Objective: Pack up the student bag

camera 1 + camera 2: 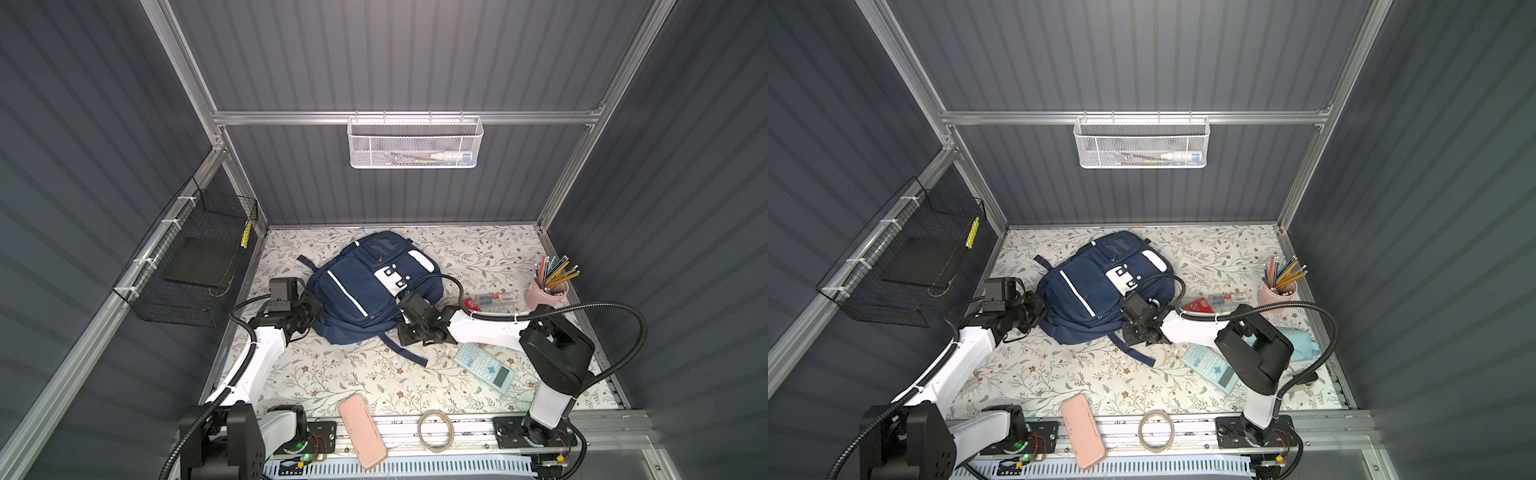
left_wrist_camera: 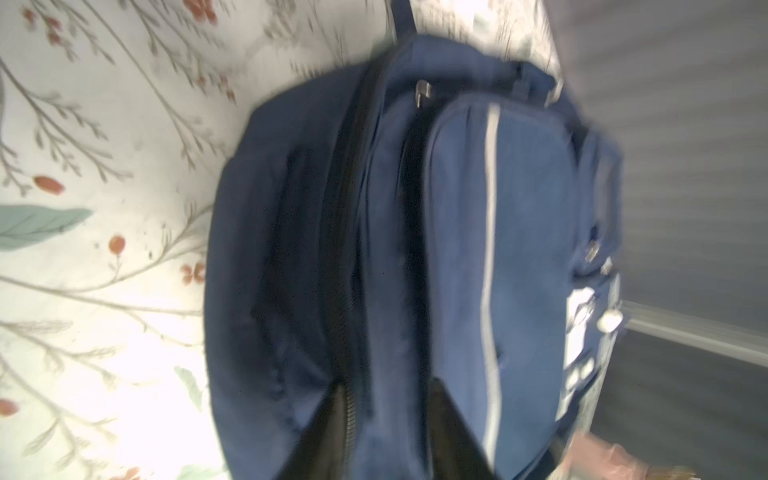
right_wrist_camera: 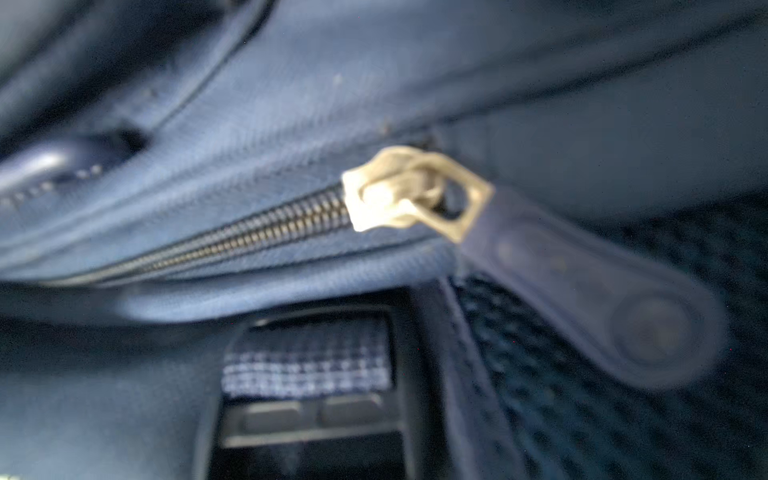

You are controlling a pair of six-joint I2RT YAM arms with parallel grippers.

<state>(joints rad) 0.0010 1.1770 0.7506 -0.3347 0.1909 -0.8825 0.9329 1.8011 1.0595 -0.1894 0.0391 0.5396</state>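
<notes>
right claw closed at the student bag (zip pull near)

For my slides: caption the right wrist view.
Blurred close-up: student bag, its brass zipper slider and navy pull tab.

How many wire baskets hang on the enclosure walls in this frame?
2. A white mesh basket hangs high at the back; a black wire basket hangs on the left side. No others show, and none seems hidden.
</notes>
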